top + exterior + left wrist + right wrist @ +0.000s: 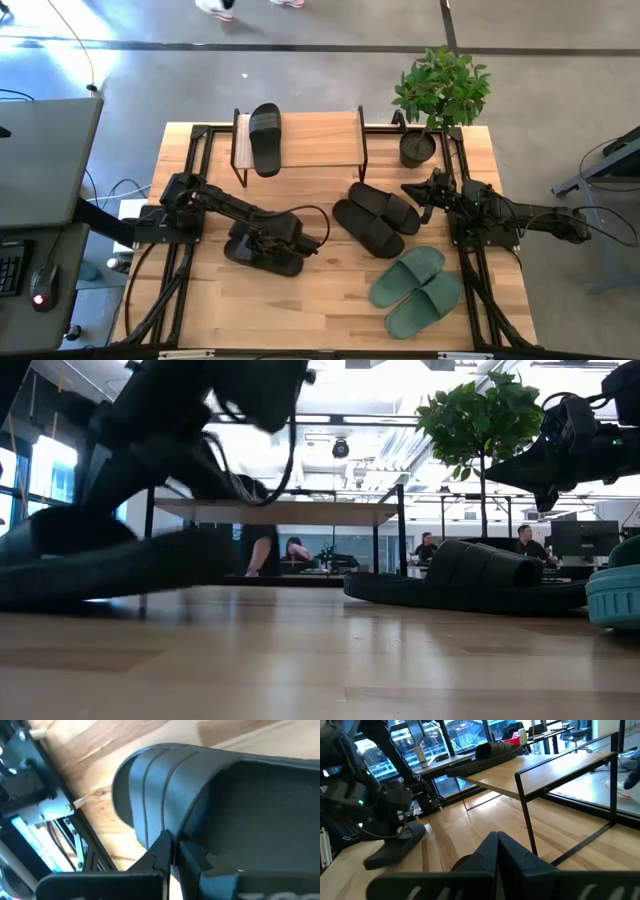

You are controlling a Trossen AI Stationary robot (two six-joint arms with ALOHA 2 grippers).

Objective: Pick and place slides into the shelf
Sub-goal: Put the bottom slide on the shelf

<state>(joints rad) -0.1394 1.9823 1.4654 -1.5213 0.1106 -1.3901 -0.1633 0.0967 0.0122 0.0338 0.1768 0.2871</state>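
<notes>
Left gripper (268,250) is down on a matte black slide sandal (268,256) at the table's front-left, mostly hiding it from above. In its wrist view the fingers (162,851) are pinched together at the edge of the ribbed strap (160,790); whether the strap edge is actually caught between them is hard to tell.

Left arm reaches low across the light wooden tabletop (330,300).

Right gripper (418,190) hovers closed and empty beside the potted plant (440,95).

One black slide (265,138) lies on the small plank-top shelf with black metal frame (320,140). A black pair (378,218) and a sage green pair (415,290) lie on the table.
</notes>
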